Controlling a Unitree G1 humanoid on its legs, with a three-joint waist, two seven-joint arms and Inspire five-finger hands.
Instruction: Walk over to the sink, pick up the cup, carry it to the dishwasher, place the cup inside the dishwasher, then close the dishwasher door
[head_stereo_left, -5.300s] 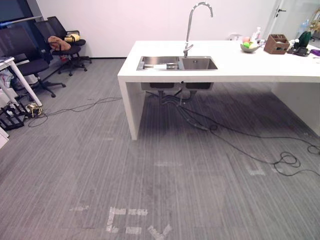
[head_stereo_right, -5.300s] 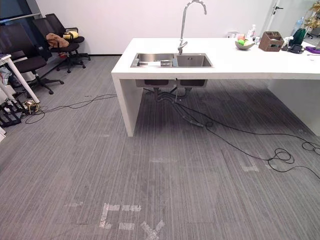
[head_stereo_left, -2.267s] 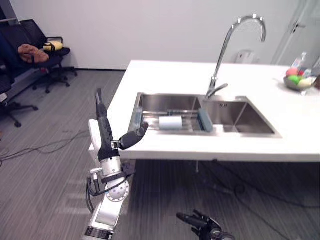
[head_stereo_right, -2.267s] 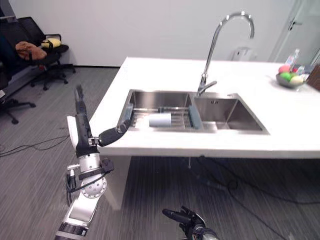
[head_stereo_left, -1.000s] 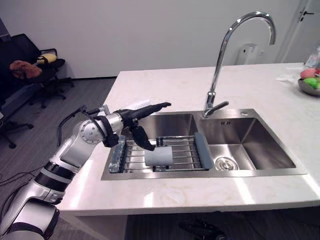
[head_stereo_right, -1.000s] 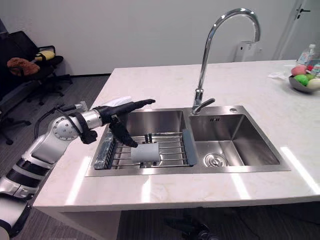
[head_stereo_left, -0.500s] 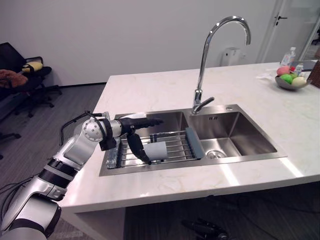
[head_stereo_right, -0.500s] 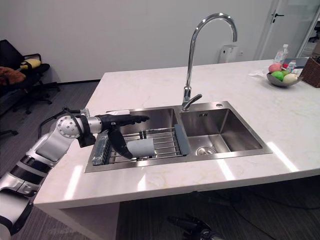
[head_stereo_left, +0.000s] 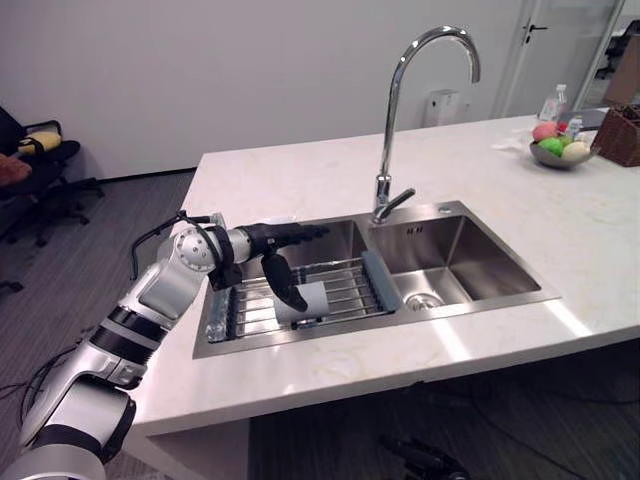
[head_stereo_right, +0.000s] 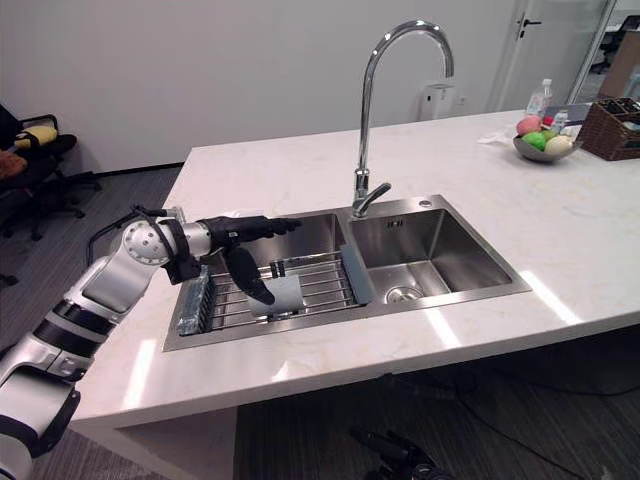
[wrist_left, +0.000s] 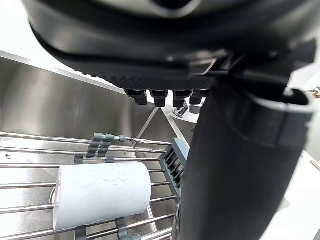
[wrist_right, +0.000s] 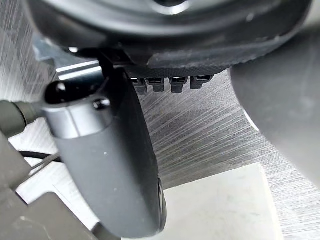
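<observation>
Found cup (head_stereo_left: 312, 300) lying sideways on rack (head_stereo_left: 345, 285) in sink (head_stereo_left: 400, 325), left basin. Noted left hand (head_stereo_left: 265, 240) above it, fingers straight, thumb hanging beside cup, holding nothing. Judged likely to roll cup away if closed off-centre. Noted right hand (head_stereo_left: 430, 462) low, relaxed.

- Bright, even indoor light falls from overhead.
- Pale glare streaks cross the white counter (head_stereo_right: 300, 370) near its front edge.
- The steel sink (head_stereo_right: 430, 255) and tap (head_stereo_right: 363, 120) gleam.
- Deep shadow lies beneath the counter.
</observation>
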